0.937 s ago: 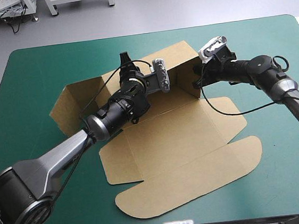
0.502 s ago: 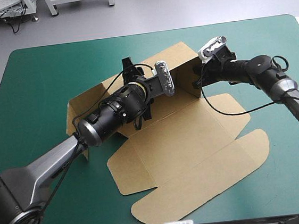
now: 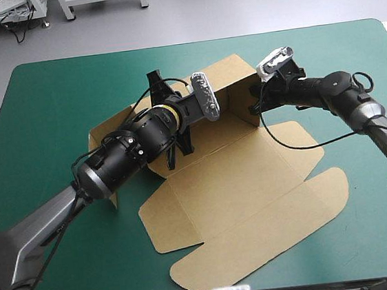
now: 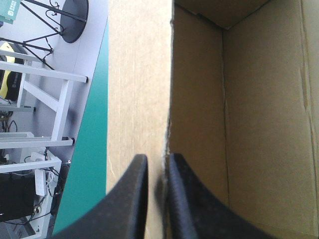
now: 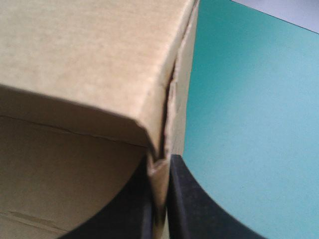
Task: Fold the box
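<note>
The box (image 3: 239,182), half raised at mid-table, with its lid (image 3: 258,228) flat. Its rear wall (image 4: 139,74) is edge-on between the closing fingers of the left gripper (image 4: 157,162) and runs straight ahead of them; the right gripper (image 5: 160,167) is clenched on the adjoining side wall (image 3: 243,102) at the corner.

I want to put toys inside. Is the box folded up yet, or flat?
Half folded. The box has its far walls standing, but its near flaps lie flat on the table.
</note>
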{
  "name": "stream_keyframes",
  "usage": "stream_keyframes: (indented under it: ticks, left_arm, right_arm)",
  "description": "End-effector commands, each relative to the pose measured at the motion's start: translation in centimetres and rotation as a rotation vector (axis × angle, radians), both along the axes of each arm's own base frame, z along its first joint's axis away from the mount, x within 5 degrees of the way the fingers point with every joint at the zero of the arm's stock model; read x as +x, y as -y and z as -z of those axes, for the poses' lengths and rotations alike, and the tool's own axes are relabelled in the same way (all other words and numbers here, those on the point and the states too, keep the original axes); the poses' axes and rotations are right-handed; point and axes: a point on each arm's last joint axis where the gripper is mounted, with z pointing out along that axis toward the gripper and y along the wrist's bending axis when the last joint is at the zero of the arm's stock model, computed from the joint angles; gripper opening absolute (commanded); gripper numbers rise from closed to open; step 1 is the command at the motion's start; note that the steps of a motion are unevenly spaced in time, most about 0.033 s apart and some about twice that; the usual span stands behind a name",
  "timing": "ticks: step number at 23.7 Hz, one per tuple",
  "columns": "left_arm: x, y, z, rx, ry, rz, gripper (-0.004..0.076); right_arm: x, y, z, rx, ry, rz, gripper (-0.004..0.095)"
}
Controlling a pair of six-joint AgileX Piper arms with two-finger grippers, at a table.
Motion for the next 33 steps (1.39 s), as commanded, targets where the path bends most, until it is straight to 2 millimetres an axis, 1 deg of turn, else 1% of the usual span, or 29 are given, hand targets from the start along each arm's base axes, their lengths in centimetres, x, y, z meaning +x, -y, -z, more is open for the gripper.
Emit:
stream_keyframes:
  ticks: [1,3,6,7,9,11,15,17,19,22,24,25,26,27,29,33]
  left_arm:
    - [-1.0,-1.5,-3.5,-0.098,0.094,-0.001,0.0012]
    - [-0.9,-2.1,-3.9,-0.131,0.097,-0.027,0.0012]
    - [0.1,-3.6,-4.5,-0.174,0.092,-0.096,0.0012]
    - [0.7,-4.5,-4.8,-0.243,0.072,-0.121,0.0012]
    - [0.7,-4.9,-5.2,-0.317,0.026,-0.111,0.0012]
    - [-0.2,-4.8,-5.9,-0.362,-0.028,-0.046,0.0012]
    - [-1.3,-4.9,-6.6,-0.398,-0.047,0.009,0.0012]
    - [-1.8,-5.5,-7.3,-0.397,-0.025,0.006,0.0012]
    - [-1.5,-6.6,-7.3,-0.382,-0.031,-0.034,0.0012]
    - [0.2,-9.7,-6.9,-0.43,-0.083,-0.201,0.0012]
    - [1.4,-12.2,-6.9,-0.505,-0.095,-0.299,0.0012]
    - [2.1,-13.9,-6.9,-0.549,-0.101,-0.36,0.0012]
    - [2.4,-14.7,-6.9,-0.564,-0.102,-0.385,0.0012]
    - [2.8,-16.1,-6.9,-0.591,-0.105,-0.432,0.0012]
    - [3.1,-17.6,-6.9,-0.629,-0.109,-0.482,0.0012]
    - [3.5,-19.7,-6.8,-0.675,-0.115,-0.555,0.0012]
  right_arm:
    - [-0.4,-0.1,-2.6,0.056,0.053,0.011,-0.0017]
    - [-0.4,-0.1,-2.6,0.059,0.052,0.013,-0.0017]
    - [-0.4,-0.1,-2.6,0.057,0.048,0.009,-0.0017]
    - [-0.5,0.0,-2.6,0.051,0.045,0.01,-0.0017]
    - [-0.5,0.0,-2.4,0.035,0.04,0.013,-0.0017]
    - [-0.4,0.1,-2.4,0.033,0.042,0.02,-0.0017]
    - [-0.3,0.2,-2.5,0.035,0.045,0.033,-0.0017]
    - [-0.4,0.1,-2.5,0.042,0.036,0.032,-0.0017]
    - [-0.6,0.2,-2.4,0.027,0.018,0.033,-0.0017]
    - [-1.6,0.6,-2.9,-0.028,-0.027,0.027,-0.0017]
    - [-2.4,1.0,-4.0,-0.053,-0.008,0.04,-0.0017]
    - [-2.7,1.1,-4.6,-0.059,-0.003,0.045,-0.0017]
    - [-2.9,1.2,-4.9,-0.063,-0.008,0.047,-0.0017]
    - [-3.1,1.2,-5.3,-0.073,-0.043,0.043,-0.0017]
    - [-3.4,1.2,-5.8,-0.084,-0.09,0.034,-0.0017]
    - [-4.1,1.5,-7.4,-0.145,-0.193,0.022,-0.0017]
